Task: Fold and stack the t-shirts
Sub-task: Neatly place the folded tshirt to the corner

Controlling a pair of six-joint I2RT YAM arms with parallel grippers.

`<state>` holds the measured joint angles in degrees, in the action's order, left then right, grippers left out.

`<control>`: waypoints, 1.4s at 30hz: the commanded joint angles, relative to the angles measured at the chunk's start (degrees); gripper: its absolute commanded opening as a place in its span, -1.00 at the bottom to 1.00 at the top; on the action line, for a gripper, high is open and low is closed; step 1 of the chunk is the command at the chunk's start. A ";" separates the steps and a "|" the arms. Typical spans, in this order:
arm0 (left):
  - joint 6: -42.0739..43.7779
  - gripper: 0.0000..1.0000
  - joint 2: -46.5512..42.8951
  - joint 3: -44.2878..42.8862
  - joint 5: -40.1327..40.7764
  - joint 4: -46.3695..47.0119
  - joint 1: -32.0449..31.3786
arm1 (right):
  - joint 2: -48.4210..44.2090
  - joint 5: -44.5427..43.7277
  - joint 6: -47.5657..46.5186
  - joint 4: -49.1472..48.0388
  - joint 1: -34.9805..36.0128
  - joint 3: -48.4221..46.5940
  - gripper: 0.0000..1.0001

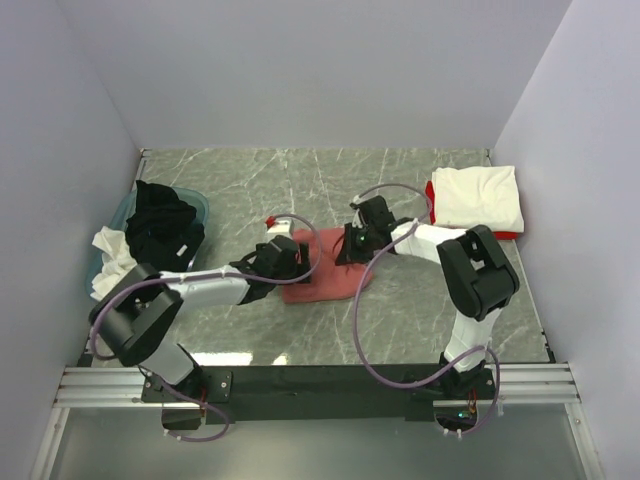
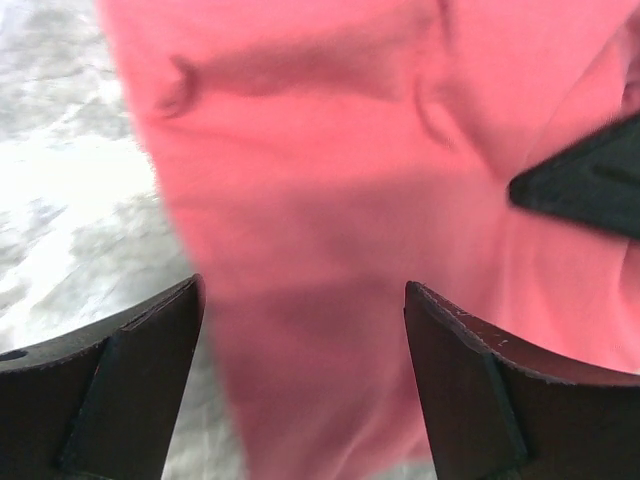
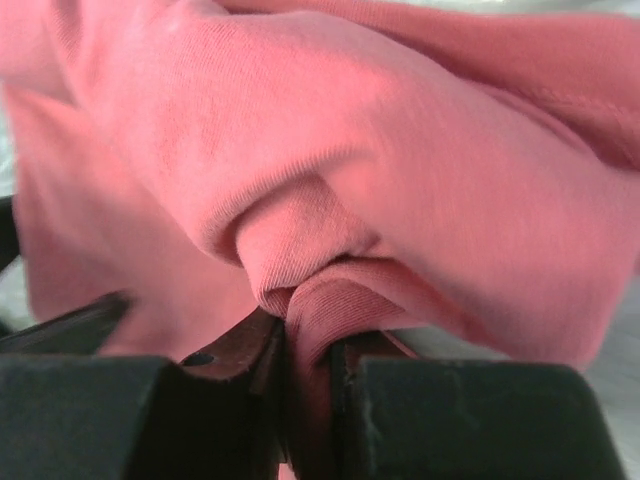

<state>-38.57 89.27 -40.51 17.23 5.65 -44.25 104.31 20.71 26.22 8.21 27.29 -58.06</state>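
A salmon-pink t-shirt (image 1: 322, 275) lies bunched in the middle of the table, between my two grippers. At its right edge my right gripper (image 1: 352, 243) is shut on a pinched fold of that pink cloth (image 3: 305, 300). My left gripper (image 1: 283, 255) hovers open over the shirt's left edge; the pink cloth (image 2: 330, 230) shows between and beyond its spread fingers (image 2: 140, 330). Folded at the back right sits a cream-white t-shirt (image 1: 476, 197), stacked on a red one (image 1: 431, 195). A black t-shirt (image 1: 163, 225) and a white one (image 1: 112, 258) are heaped at the left.
A teal plastic basin (image 1: 197, 203) at the left holds the black and white heap. Grey walls close in the table on three sides. Purple cables loop off both arms above the marble tabletop (image 1: 420, 300).
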 commanded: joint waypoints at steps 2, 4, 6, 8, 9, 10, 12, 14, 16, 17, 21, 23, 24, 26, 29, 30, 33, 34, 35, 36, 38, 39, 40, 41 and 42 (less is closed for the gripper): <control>0.16 0.73 -7.09 1.13 0.26 -4.77 1.09 | -2.80 -7.87 -7.66 12.17 -5.22 -6.17 -1.00; 0.25 0.74 -9.46 2.62 0.34 -4.95 1.53 | -3.15 -8.23 -11.09 17.51 -8.82 -11.60 -1.00; 0.42 0.73 -10.95 3.51 0.08 -4.95 2.06 | -3.24 -8.40 -14.16 20.43 -11.19 -15.31 -1.00; 0.51 0.74 -11.58 4.39 -0.09 -5.12 2.50 | -2.45 -8.93 -16.88 24.65 -14.09 -20.76 -1.00; 0.60 0.73 -12.10 5.00 -0.10 -5.12 2.59 | -1.58 -9.28 -17.77 27.45 -14.97 -24.43 -1.00; 0.60 0.73 -12.28 5.18 -0.01 -5.12 2.68 | -1.05 -9.63 -18.74 28.69 -16.46 -26.12 -1.00; 0.69 0.73 -12.46 5.88 -0.27 -4.51 3.03 | 0.01 -10.77 -21.54 30.81 -17.88 -29.37 -1.00; 0.86 0.73 -12.20 6.85 -0.62 -3.89 3.38 | 1.68 -11.92 -23.22 34.15 -20.15 -34.21 -1.00; 0.86 0.73 -11.23 7.64 -1.32 -2.93 3.73 | 3.09 -11.92 -24.10 36.61 -21.92 -38.78 -1.00; 0.95 0.73 -10.79 7.81 -1.50 -2.58 3.91 | 3.53 -11.83 -25.33 37.31 -23.58 -40.18 -1.00; 1.04 0.73 -8.16 7.91 -2.20 -1.87 4.26 | 6.07 -11.75 -29.81 41.18 -26.93 -47.91 -1.00; 1.21 0.73 -7.54 7.47 -2.29 -1.96 4.26 | 7.13 -11.05 -31.13 42.24 -29.81 -50.29 -1.00; 1.30 0.73 -7.45 7.20 -2.38 -1.96 4.35 | 8.26 -10.17 -31.40 42.85 -30.71 -52.83 -1.00; 1.56 0.73 -7.27 6.94 -2.21 -2.22 4.35 | 9.50 -8.59 -32.36 44.78 -32.29 -55.30 -1.00; 1.74 0.73 -6.92 6.94 -1.85 -2.49 4.43 | 11.17 -7.88 -33.33 46.98 -34.93 -59.09 -1.00; 1.65 0.73 -6.75 7.11 -1.77 -2.57 4.43 | 11.18 -7.18 -33.42 47.08 -35.54 -59.88 -1.00; 1.48 0.73 -5.87 7.20 -2.12 -2.13 4.44 | 10.39 -2.54 -32.81 46.11 -38.27 -59.98 -1.00; 1.48 0.73 -5.69 7.11 -2.20 -2.22 4.43 | 10.21 -1.73 -32.81 45.50 -39.14 -60.06 -1.00; 1.48 0.73 -5.52 7.11 -2.20 -2.22 4.52 | 10.04 -1.46 -32.55 45.41 -39.59 -60.24 -1.00; 1.48 0.73 -5.17 7.03 -2.29 -2.22 4.52 | 9.86 -1.03 -32.46 45.41 -39.85 -60.85 -1.00; 1.56 0.73 -4.90 7.03 -2.55 -2.05 4.52 | 9.86 1.51 -32.02 45.67 -41.34 -61.55 -1.00; 1.56 0.73 -4.46 7.03 -2.56 -1.79 4.52 | 9.42 3.70 -31.50 44.97 -41.87 -61.38 -1.00; 1.56 0.73 -4.29 6.94 -2.64 -1.78 4.52 | 9.16 4.86 -30.97 44.62 -42.40 -61.21 -1.00; 1.56 0.73 -3.68 6.85 -2.64 -1.87 4.52 | 8.89 5.65 -30.18 44.35 -43.36 -61.12 -1.00; 1.56 0.73 -3.41 6.59 -2.64 -2.04 4.52 | 8.54 5.74 -29.91 44.09 -43.98 -61.29 -1.00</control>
<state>-37.06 83.48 -33.56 16.36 5.80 -40.03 116.51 21.08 -5.23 54.46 -14.68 -116.25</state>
